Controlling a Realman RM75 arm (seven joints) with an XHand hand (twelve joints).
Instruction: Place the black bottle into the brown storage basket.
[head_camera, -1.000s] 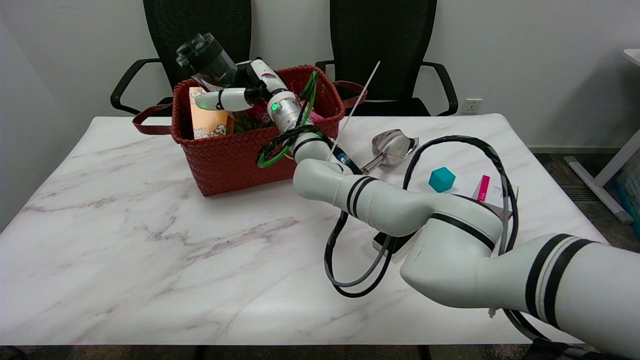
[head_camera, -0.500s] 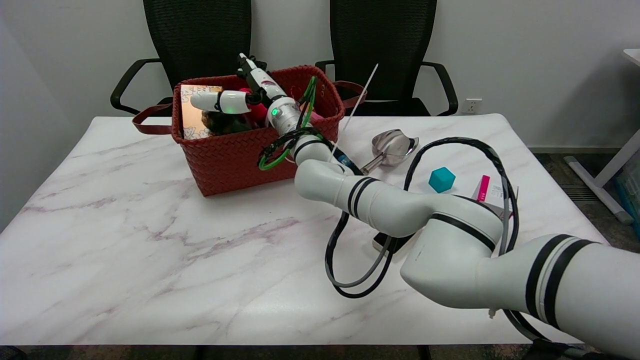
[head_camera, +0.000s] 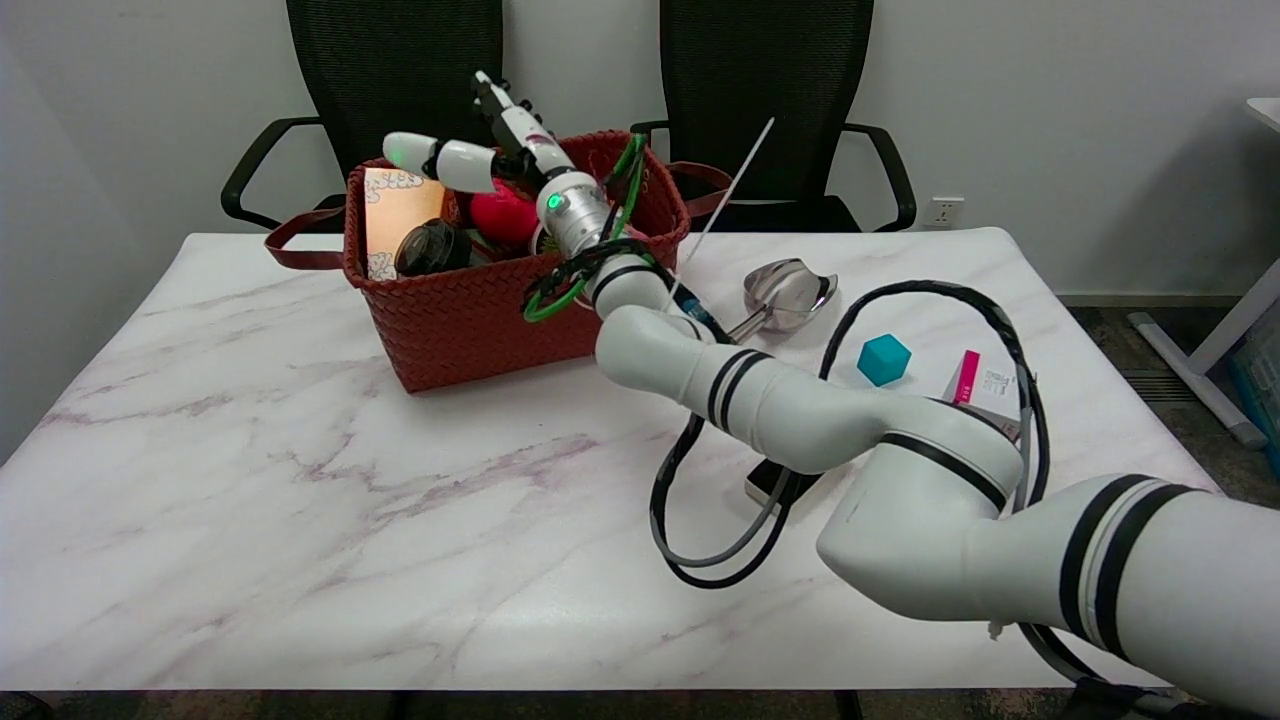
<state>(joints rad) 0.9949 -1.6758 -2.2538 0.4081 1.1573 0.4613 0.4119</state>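
The black bottle (head_camera: 431, 247) lies inside the brown woven basket (head_camera: 470, 310), only its dark round end showing above the front wall, beside an orange box (head_camera: 393, 212). My right hand (head_camera: 487, 152) hovers above the basket's rear half with its fingers spread apart and nothing in them. The hand is clear of the bottle, up and to the right of it.
A red round thing (head_camera: 503, 213) also sits in the basket. On the table to the right lie a metal scoop (head_camera: 783, 291), a teal cube (head_camera: 884, 359), a pink-and-white box (head_camera: 982, 388) and a dark flat thing (head_camera: 775, 484) under the arm. Two black chairs stand behind.
The hand let go of the black bottle, which dropped into the basket and settled there. The hand has since risen a little above the basket with fingers spread.
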